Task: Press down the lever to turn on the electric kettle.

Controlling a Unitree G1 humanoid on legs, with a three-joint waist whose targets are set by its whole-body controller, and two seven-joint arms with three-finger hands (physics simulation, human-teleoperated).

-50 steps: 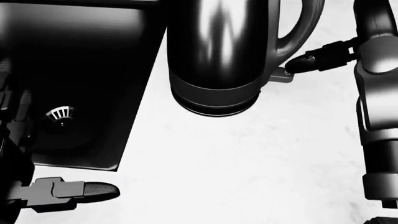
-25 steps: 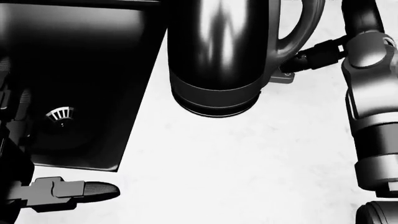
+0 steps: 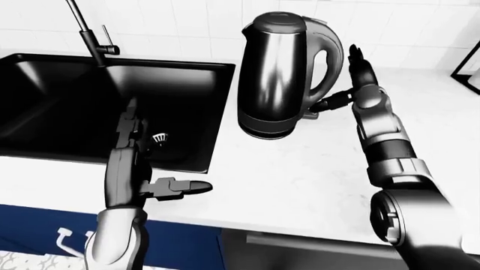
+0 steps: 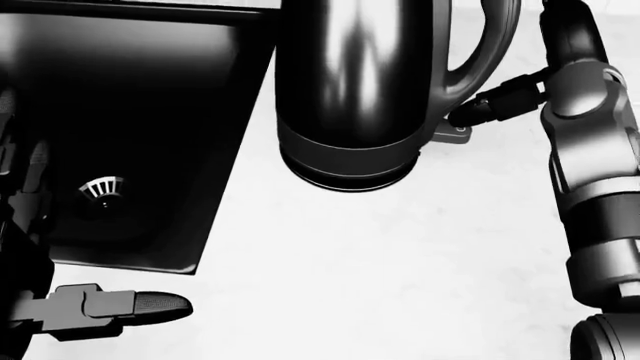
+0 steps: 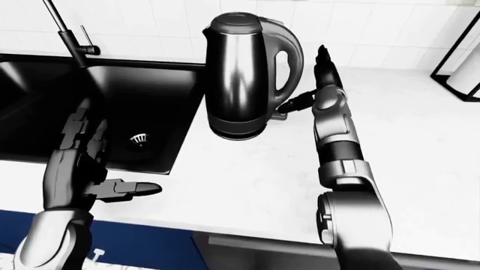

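Note:
The dark shiny electric kettle [image 3: 279, 73] stands upright on the white counter [image 3: 300, 180], just right of the sink. Its small grey lever [image 4: 452, 132] sticks out at the foot of the handle [image 3: 335, 62]. My right hand [image 3: 351, 84] is open just right of the handle, fingers [image 3: 358, 59] pointing up. Its thumb [image 4: 495, 101] reaches left, and its tip touches the lever from above. My left hand [image 3: 142, 169] is open over the counter edge by the sink, thumb [image 3: 187, 187] pointing right, holding nothing.
A black sink [image 3: 45, 112] with a drain [image 4: 100, 187] fills the left side, with a tall faucet [image 3: 86, 34] above it. White tiles line the wall. A white cylindrical object with black parts stands at far right. Blue cabinet fronts [image 3: 45, 236] lie below the counter edge.
My right hand has moved left toward the kettle, bringing the thumb tip from beside the lever onto it. The view has shifted slightly. The left hand has not moved.

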